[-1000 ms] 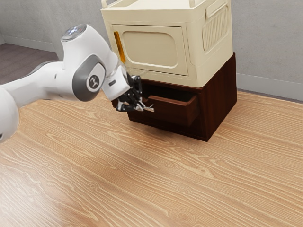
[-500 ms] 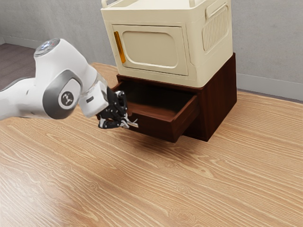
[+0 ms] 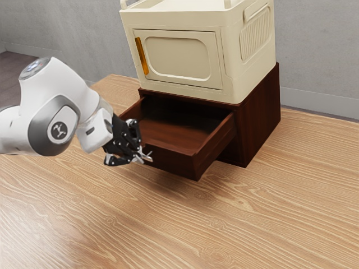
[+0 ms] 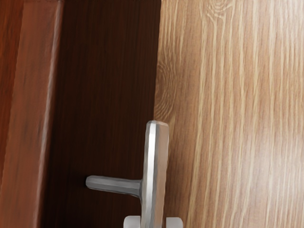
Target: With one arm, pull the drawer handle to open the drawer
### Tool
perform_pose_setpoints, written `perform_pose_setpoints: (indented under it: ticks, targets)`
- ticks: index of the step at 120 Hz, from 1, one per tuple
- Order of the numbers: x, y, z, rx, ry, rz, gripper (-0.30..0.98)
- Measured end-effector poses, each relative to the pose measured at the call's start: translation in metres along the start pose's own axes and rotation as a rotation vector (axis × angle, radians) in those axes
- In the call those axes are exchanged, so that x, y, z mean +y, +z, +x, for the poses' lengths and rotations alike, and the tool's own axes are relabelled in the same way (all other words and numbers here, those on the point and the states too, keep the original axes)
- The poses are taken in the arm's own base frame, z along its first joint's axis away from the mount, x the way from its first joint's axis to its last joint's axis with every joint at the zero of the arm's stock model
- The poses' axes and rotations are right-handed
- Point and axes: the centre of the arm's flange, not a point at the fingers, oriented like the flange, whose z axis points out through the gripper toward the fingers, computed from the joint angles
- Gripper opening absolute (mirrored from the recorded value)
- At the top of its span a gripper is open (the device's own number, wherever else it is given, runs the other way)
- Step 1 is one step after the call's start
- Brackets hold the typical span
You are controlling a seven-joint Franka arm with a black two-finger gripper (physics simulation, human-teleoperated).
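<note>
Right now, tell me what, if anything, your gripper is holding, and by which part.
My gripper holds the metal handle of the drawer by its long bar, just past the post from the bar's visible end.

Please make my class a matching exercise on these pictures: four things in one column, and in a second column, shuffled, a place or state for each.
1. drawer
2. metal handle
3. cream box
4. amber handle

A. on the closed door
B. on the dark brown cabinet
C. pulled open
D. between the fingers

Pairs: 1-C; 2-D; 3-B; 4-A
</note>
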Motion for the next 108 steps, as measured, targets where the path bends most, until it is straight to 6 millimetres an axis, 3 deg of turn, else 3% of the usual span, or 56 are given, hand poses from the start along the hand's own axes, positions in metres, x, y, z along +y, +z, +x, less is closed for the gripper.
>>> perform_pose_setpoints:
  ticks: [44,76,98,108]
  targets:
    - [0.002,0.000,0.000,0.003,0.001,-0.008,-0.04]
    - [0.004,-0.015,0.006,0.019,0.010,0.007,0.04]
    - [0.002,-0.047,0.005,0.033,0.010,0.033,0.13]
    - [-0.015,-0.076,0.000,0.024,0.000,0.042,0.18]
